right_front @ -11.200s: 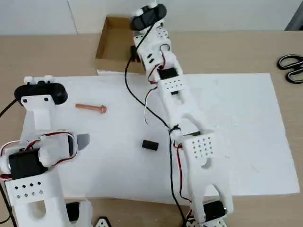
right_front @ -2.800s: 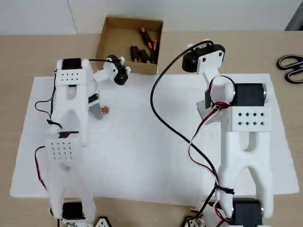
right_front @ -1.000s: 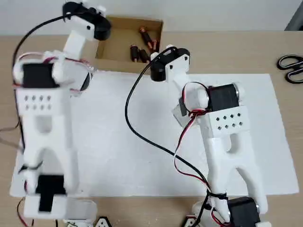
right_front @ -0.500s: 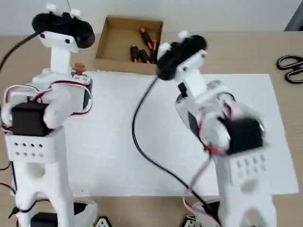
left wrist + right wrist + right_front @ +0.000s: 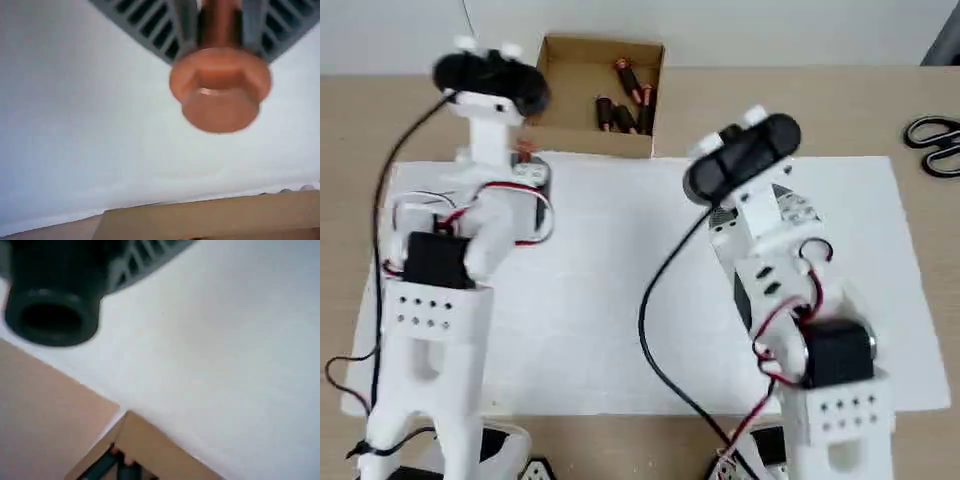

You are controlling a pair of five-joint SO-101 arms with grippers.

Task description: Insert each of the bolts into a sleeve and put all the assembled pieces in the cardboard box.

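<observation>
Copper-coloured hex-head metal bolt [image 5: 220, 92] is clamped, head outward, between the grey ribbed fingers [image 5: 150, 20] of the left pincer [image 5: 218, 27]. The right pincer [image 5: 60, 270] grips a black cylindrical sleeve [image 5: 52, 307]. Ahead of both lies the brown cardboard box [image 5: 560, 95], holding assembled pieces [image 5: 625, 105]

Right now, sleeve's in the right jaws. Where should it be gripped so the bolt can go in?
Grip the sleeve across its round outer wall, coming from the side, as the right gripper does now. It is a short tube with an open bore at one end; a sideways clamp leaves that mouth free for the bolt.
</observation>
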